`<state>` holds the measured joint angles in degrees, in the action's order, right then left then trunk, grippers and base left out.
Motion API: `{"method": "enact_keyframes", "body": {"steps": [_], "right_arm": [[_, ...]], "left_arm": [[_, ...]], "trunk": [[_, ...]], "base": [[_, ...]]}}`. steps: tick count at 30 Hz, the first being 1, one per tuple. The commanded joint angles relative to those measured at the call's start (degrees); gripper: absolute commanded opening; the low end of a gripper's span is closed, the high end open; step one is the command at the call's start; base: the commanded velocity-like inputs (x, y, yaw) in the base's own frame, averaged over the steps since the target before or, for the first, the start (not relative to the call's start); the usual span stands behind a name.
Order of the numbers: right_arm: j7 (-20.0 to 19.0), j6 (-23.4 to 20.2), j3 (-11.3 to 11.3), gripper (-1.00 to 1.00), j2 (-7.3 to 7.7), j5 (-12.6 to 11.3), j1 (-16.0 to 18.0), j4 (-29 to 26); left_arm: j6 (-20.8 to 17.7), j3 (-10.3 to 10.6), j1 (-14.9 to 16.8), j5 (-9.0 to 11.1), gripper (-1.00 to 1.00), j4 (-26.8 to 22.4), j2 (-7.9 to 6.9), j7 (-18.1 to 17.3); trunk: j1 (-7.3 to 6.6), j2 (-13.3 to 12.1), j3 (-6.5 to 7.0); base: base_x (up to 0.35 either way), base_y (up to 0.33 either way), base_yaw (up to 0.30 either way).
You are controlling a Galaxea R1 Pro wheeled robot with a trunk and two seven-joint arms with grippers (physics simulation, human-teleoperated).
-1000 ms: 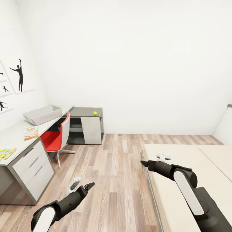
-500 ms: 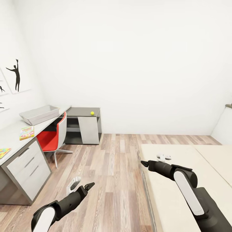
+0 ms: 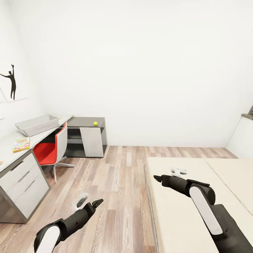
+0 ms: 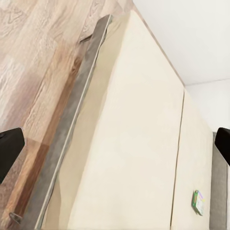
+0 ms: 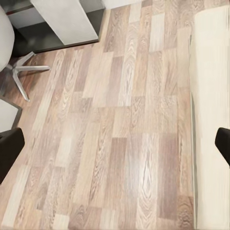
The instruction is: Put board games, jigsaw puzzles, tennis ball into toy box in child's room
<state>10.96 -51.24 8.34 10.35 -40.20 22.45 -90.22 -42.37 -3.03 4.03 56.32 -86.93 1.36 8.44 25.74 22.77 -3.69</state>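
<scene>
At far left the toy box [image 3: 37, 124] sits on the table [image 3: 8, 144], a board game [image 3: 21, 144] nearer on it. A red chair [image 3: 52, 149] stands beside; the ball [image 3: 95, 123] rests on the low dark desk [image 3: 86, 123]. Left gripper [image 3: 97, 202] and right gripper [image 3: 157, 177] hang released, empty. Bed [image 3: 182, 211] at right, a game box [image 4: 199, 201] on it
</scene>
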Motion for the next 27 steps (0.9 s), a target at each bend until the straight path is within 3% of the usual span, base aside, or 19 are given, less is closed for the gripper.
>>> {"method": "enact_keyframes", "body": {"steps": [1,27], "right_arm": [[0.6,-0.1,0.1,1.0,0.04,-0.6,0.1,0.0],[0.7,-0.1,0.0,1.0,0.02,-0.6,0.1,0.0]], "left_arm": [[-0.3,-0.1,0.1,0.6,1.0,-0.1,0.05,0.5],[-0.3,-0.1,0.1,0.6,1.0,-0.1,0.05,0.5]], "trunk": [[0.04,0.1,-0.14],[0.04,0.1,-0.14]], "base": [[0.0,-0.272,0.0],[0.0,-0.276,0.0]]}}
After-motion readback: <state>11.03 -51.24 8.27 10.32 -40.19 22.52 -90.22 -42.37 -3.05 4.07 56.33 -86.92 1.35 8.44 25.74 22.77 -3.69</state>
